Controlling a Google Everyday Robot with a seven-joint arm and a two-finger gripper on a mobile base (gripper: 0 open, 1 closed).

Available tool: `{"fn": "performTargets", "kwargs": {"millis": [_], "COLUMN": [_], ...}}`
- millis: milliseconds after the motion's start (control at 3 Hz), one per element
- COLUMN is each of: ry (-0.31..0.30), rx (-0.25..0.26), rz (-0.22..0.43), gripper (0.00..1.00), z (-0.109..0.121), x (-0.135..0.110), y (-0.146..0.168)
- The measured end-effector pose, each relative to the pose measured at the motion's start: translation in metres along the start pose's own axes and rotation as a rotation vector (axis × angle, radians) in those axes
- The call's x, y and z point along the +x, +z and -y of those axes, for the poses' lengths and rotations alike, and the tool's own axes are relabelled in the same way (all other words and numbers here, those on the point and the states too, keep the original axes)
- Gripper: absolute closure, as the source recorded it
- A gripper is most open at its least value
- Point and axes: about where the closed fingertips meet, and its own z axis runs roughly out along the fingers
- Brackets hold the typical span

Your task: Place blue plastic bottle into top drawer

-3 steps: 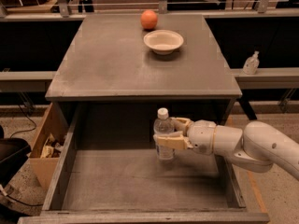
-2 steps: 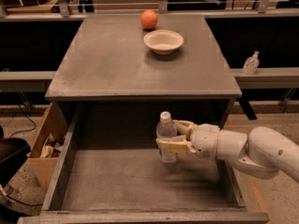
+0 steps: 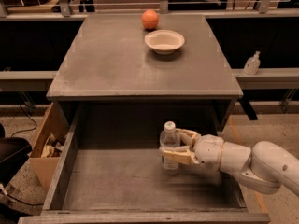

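The blue plastic bottle point(image 3: 169, 146) is clear with a white cap and stands upright inside the open top drawer point(image 3: 112, 183), right of its middle, with its base at or just above the grey floor. My gripper point(image 3: 174, 146) reaches in from the right on a white arm and its tan fingers point(image 3: 177, 156) are shut around the bottle's body. The drawer is pulled out below the grey desk point(image 3: 117, 59).
On the desk top stand a cream bowl point(image 3: 164, 41) and an orange ball point(image 3: 150, 19) at the back. A brown cardboard box point(image 3: 46, 148) sits on the floor left of the drawer. A small pump-top bottle point(image 3: 252, 63) stands on a ledge at right.
The gripper and bottle have shifted slightly right and down inside the drawer; the grip is unchanged.
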Motion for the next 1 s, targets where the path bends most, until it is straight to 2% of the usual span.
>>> {"fn": "performTargets", "kwargs": {"millis": [333, 667, 1000], "ry": [0.011, 0.011, 0.010], "rx": [0.001, -0.002, -0.006], "rz": [0.017, 0.018, 0.018], "gripper": [1.00, 0.84, 0.59], "z": [-0.0002, -0.0011, -0.0021], "x": [0.0079, 0.0073, 0.0067], "y": [0.0022, 0.0036, 0.0052]}}
